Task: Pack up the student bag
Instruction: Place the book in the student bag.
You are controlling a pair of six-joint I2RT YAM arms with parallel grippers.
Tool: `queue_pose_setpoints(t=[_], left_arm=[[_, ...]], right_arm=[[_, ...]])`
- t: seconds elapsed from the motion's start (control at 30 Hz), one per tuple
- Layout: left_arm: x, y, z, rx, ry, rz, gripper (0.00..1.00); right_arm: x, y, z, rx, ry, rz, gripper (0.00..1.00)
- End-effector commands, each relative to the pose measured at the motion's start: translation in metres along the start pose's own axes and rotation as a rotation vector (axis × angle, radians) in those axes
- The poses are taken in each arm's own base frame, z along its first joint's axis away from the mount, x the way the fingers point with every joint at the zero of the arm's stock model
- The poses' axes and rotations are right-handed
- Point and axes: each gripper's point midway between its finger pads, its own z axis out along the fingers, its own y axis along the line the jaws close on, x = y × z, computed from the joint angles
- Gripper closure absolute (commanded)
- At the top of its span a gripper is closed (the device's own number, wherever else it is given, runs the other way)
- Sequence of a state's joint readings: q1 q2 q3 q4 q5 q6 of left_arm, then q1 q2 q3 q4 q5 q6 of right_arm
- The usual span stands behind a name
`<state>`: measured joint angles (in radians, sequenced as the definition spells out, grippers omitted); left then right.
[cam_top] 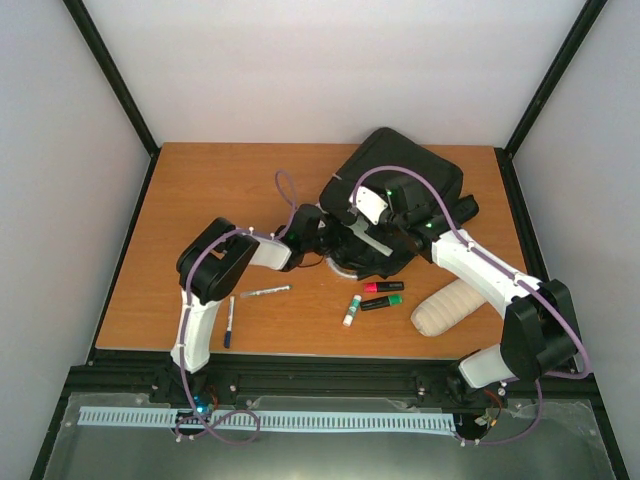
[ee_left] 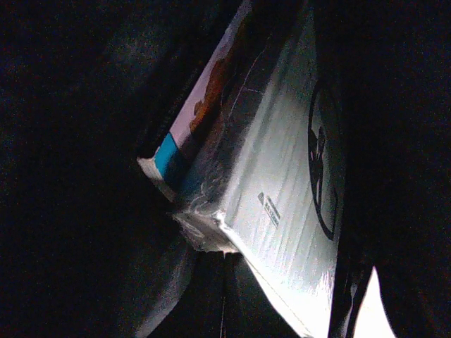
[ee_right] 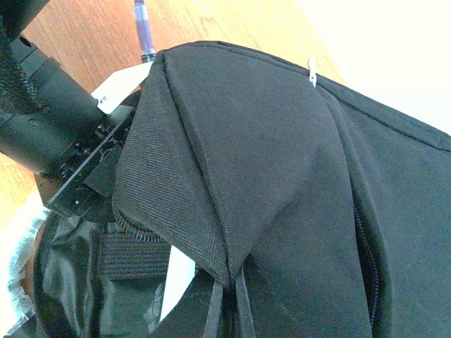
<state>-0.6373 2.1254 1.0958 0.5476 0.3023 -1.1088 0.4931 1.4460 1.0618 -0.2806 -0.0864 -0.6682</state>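
Toward the far right-centre of the wooden table (cam_top: 220,190) lies the student bag (cam_top: 420,175), flat on its back. Its long axis runs on a diagonal from near-left to far-right, and its open mouth is at the near-left end, facing the left arm. The right gripper (ee_right: 227,296) reaches over the bag from the right. Its jaws are closed tight on a fold of the black fabric flap at the mouth, and that flap stands raised above the opening. The left gripper (ee_left: 224,271) is inside the mouth, in the dark interior, with its jaws fully closed. A plastic-wrapped packet (ee_left: 282,211), white with a blue and brown edge, sits tilted right in front of its tips. Whether the tips actually pinch the wrapping cannot be told in the gloom.
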Motion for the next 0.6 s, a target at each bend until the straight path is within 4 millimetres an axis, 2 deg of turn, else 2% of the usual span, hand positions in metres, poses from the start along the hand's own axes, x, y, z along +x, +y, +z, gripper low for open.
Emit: queue_pose_setpoints(t=[0.0, 0.1, 0.2, 0.3, 0.4, 0.57], left_arm=[[-0.024, -0.04, 0.003, 0.116, -0.087, 0.038, 0.99], [-0.022, -0.045, -0.011, 0.108, -0.084, 0.056, 0.99], [-0.019, -0.055, -0.035, 0.118, -0.095, 0.072, 0.99], [-0.01, -0.055, -0.051, 0.11, -0.095, 0.087, 0.99], [0.003, -0.05, -0.053, 0.096, -0.08, 0.104, 0.99], [0.027, -0.053, -0.036, 0.128, -0.041, 0.114, 0.99]], right_arm=[[-0.027, 0.003, -0.009, -0.015, -0.113, -0.018, 0.97], [-0.026, 0.0, -0.008, 0.002, -0.105, -0.016, 0.97], [-0.025, -0.004, -0.007, 0.019, -0.099, -0.013, 0.97], [-0.025, -0.005, -0.006, 0.018, -0.096, -0.006, 0.97], [-0.026, -0.005, -0.006, 0.017, -0.097, -0.001, 0.97], [-0.029, -0.014, -0.007, 0.054, -0.091, 0.023, 0.97]])
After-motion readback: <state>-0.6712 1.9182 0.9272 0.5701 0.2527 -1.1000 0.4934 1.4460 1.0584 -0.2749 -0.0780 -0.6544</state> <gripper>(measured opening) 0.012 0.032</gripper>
